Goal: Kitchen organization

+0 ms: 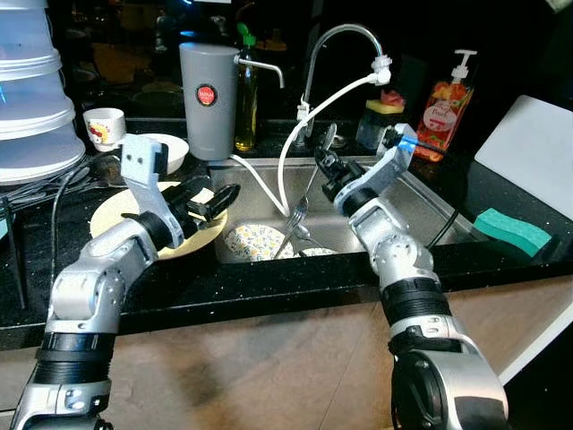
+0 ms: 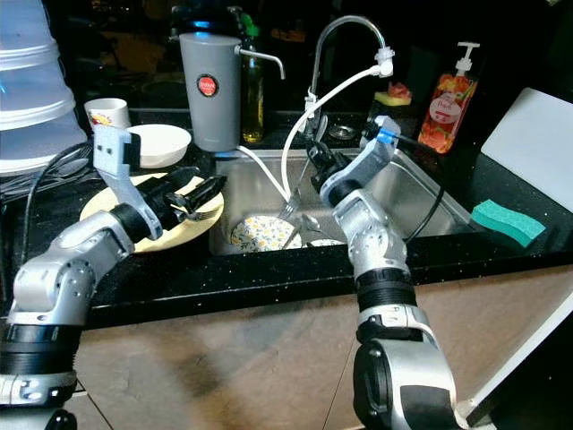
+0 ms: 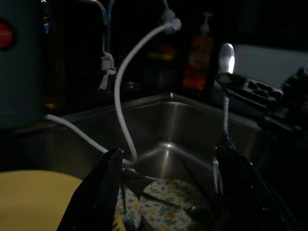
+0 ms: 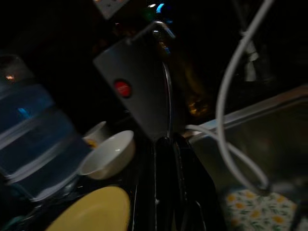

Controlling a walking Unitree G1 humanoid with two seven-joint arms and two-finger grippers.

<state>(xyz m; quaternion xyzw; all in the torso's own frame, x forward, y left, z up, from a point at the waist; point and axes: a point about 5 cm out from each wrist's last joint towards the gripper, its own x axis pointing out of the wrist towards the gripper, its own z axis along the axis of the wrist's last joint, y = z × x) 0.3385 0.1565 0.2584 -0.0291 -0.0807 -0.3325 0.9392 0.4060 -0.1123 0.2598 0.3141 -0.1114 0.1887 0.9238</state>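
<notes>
Right claw (image 1: 324,167) clamped on fork (image 1: 298,211) over sink (image 1: 421,202), left claw (image 1: 211,202) apart, seemingly empty.

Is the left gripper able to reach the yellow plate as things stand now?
Probably yes: the left gripper hovers open just above the yellow plate, with nothing between them.

My head views are lit from the front: my silver arms and the sink (image 1: 421,202) rim are bright, while everything behind the faucet (image 1: 345,40) falls into black. The steel shows soft glare. Both wrist views are very dim and grainy; my left gripper (image 3: 168,192) looms as blurred dark shapes, and the fork's handle end catches one bright highlight.
</notes>
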